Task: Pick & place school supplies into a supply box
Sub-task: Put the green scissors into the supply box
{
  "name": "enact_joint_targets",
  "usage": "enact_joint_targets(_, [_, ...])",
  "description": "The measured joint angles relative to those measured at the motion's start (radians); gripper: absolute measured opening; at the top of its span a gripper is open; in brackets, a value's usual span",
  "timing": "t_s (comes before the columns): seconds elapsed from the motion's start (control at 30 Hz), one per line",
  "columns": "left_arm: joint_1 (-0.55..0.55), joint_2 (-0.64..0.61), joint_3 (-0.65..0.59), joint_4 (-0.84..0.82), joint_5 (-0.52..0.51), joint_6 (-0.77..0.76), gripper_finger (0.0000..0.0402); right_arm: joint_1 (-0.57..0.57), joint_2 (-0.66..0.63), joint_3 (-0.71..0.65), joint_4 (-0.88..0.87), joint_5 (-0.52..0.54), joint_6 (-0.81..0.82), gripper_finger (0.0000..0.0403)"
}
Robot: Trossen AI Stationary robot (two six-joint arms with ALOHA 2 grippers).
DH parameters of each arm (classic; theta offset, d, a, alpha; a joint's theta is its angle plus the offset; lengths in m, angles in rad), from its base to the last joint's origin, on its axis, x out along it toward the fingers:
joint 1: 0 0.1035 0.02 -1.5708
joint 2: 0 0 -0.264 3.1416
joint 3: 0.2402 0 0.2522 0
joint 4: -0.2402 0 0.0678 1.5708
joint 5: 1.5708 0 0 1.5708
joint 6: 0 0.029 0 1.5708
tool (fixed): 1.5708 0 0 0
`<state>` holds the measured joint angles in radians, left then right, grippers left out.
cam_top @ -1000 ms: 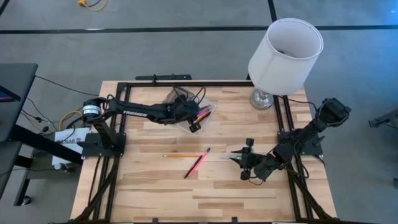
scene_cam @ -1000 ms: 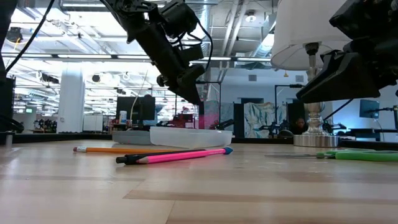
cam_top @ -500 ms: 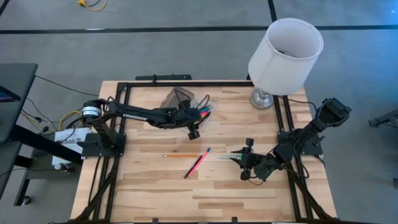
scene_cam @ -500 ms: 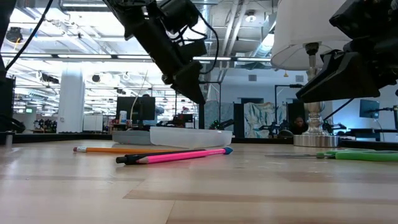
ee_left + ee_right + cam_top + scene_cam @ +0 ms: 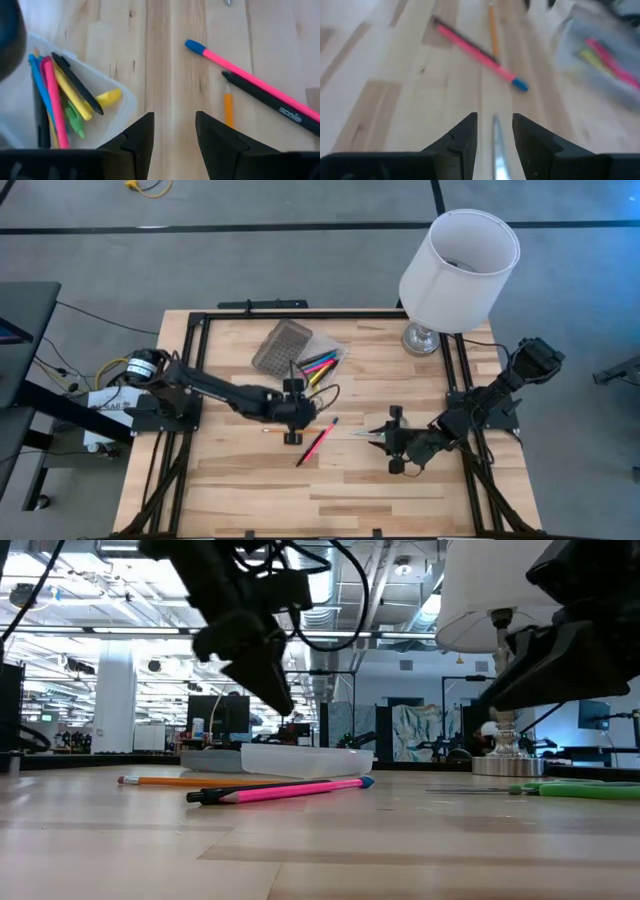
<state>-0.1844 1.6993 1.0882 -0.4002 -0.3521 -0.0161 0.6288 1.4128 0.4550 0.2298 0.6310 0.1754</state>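
Lying slantwise on the tabletop (image 5: 240, 490), pink pen (image 5: 318, 441) beside yellow pencil (image 5: 285, 429), long axes crossing; supply box (image 5: 322, 366) beyond. My left hand (image 5: 291, 413) hovers nearest, fingers apart, empty. Right hand (image 5: 391, 440) farther, parted.

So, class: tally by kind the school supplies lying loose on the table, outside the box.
Yellow pencil: 1
Pink pen: 1
Dark pen: 1
Green-handled scissors: 1
Total: 4
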Motion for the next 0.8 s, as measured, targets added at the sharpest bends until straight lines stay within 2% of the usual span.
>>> enact_joint_targets(0.17, [-0.099, 0.0, 0.0, -0.044, -0.104, -0.073, 0.0139, -0.044, 0.0, 0.044, -0.192, -0.157, 0.068, 0.0118])
enact_joint_targets(0.3, [-0.153, 0.0, 0.0, -0.058, -0.166, -0.117, 0.0139, -0.063, 0.0, 0.116, -0.5, -0.182, 0.191, 0.0118])
enact_joint_targets(0.4, [-0.179, 0.0, 0.0, -0.059, -0.212, -0.124, 0.0139, -0.067, 0.0, 0.17, -0.663, -0.212, 0.249, 0.0118])
enact_joint_targets(0.6, [-0.189, 0.0, 0.0, -0.059, -0.234, -0.141, 0.0139, -0.044, -0.008, 0.278, -0.889, -0.264, 0.281, 0.0118])
enact_joint_targets(0.7, [-0.188, 0.0, 0.0, -0.059, -0.237, -0.148, 0.0139, -0.042, -0.008, 0.299, -1.018, -0.289, 0.341, 0.0118])
enact_joint_targets(0.8, [-0.189, 0.0, 0.0, -0.059, -0.237, -0.151, 0.0139, -0.045, -0.008, 0.299, -1.067, -0.321, 0.374, 0.0118])
